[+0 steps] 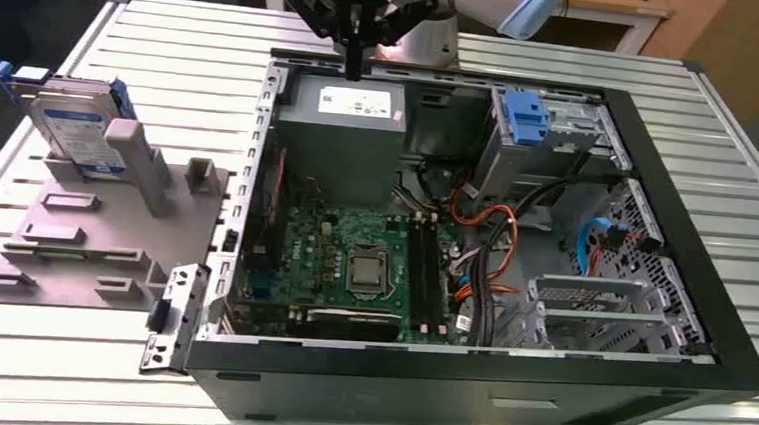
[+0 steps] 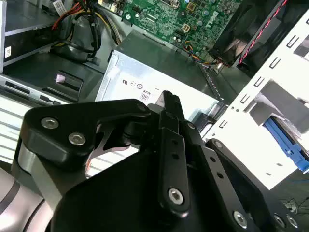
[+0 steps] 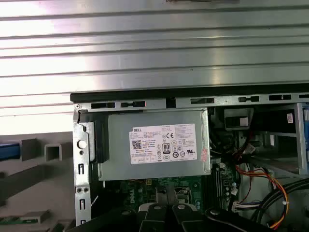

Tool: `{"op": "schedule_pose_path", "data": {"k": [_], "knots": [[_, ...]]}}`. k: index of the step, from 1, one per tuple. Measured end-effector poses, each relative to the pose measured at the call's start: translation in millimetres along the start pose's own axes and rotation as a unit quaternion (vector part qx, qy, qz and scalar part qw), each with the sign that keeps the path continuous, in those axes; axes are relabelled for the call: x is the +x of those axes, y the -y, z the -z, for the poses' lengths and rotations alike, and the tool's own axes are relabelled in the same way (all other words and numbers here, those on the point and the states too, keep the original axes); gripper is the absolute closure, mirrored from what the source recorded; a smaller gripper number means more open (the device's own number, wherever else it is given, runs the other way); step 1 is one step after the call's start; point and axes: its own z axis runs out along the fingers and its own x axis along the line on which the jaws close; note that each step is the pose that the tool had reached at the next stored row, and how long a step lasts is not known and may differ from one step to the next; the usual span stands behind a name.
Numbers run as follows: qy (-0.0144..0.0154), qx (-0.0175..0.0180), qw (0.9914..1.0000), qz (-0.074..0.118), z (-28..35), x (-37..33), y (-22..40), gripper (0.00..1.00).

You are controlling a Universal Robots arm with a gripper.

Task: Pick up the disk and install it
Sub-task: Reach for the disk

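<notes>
Silver-grey disk [image 1: 75, 136] stands on edge in a grey fixture [image 1: 84, 242] on the bench [image 1: 706, 125], at the exterior view's left, well apart from the gripper [image 1: 353, 70]. The gripper hangs over the power supply [image 1: 347, 110] in the open case [image 1: 475, 375] (fingers [image 2: 170, 121] closed, empty). Disk is likely stiff, hefty and shock-sensitive; best pinched across its flat faces near the top.

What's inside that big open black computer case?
A grey metal box with a white sticker, a green circuit board, orange and black cables, a blue plastic clip and a metal cage. What lies under the box is covered. The disk stands outside, on the grey fixture.
</notes>
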Motion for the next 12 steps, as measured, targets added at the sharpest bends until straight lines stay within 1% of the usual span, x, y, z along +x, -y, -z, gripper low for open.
{"op": "schedule_pose_path", "data": {"k": [12], "knots": [[0.0000,0.0000,1.00000,0.000,0.0,0.0,0.0,0.89]]}}
